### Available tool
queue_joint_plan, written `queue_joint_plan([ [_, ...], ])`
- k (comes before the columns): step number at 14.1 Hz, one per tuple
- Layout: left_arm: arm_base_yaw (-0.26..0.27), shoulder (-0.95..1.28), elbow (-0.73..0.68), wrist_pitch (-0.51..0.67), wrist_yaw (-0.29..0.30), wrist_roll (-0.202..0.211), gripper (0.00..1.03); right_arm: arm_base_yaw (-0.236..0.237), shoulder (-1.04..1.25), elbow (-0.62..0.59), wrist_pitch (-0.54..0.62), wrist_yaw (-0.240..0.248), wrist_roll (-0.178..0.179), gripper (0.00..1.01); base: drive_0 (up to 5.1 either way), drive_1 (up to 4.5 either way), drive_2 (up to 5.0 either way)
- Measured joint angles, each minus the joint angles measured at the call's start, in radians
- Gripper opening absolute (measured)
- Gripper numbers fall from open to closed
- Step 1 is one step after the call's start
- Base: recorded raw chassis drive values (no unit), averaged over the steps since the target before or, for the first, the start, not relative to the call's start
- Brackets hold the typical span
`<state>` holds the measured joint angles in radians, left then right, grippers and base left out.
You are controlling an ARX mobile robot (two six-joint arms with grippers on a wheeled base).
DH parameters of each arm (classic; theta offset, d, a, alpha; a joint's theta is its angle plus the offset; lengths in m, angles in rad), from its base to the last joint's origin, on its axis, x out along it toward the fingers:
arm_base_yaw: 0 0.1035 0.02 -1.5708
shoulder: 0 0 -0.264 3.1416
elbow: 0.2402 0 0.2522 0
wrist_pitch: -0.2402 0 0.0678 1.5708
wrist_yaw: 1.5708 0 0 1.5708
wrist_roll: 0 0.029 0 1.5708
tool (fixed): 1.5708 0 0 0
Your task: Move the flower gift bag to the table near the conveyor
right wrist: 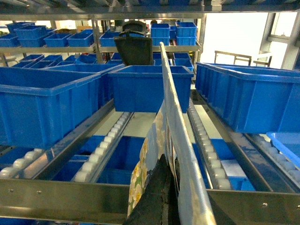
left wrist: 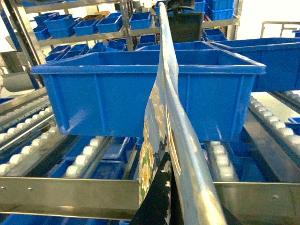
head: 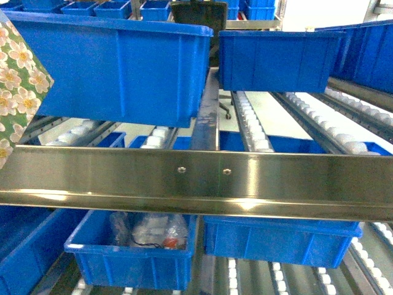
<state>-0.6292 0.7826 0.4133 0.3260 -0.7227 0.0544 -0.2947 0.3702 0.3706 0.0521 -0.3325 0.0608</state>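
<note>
A steel rail (head: 196, 181) runs across the middle of the head view, part of the conveyor (head: 255, 126), whose tracks of small white rollers slope away behind it. At the far left edge of that view a corner of the flower gift bag (head: 18, 80) shows — white-and-yellow blossoms on green — raised above the rail and beside a large blue bin (head: 116, 67) sitting on the rollers. No claw is visible in the head view. In the left wrist view the bag (left wrist: 168, 122) is seen edge-on, a thin pale sheet rising from the bottom centre to the top of the frame, its flowered face turned left. The dark fingers of the left gripper (left wrist: 161, 197) sit at the bottom centre, pressed against the bag's lower edge and closed on it. The right wrist view is nearly the same: the bag (right wrist: 173, 131) stands edge-on up the centre of the frame, and the right gripper (right wrist: 161, 197) at the bottom centre is clamped on its lower edge — dark fingers on the flowered side. A second blue bin (head: 276, 58) sits at the upper right of the head view.
</note>
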Motion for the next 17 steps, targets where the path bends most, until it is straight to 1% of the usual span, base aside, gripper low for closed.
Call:
queue_joint_plan([
  [17,-0.001,-0.001,0.000,0.002,0.000,0.000,0.02,0.000,0.000,0.000,0.001,0.000,0.000,0.02,-4.7,2.65,2.7],
])
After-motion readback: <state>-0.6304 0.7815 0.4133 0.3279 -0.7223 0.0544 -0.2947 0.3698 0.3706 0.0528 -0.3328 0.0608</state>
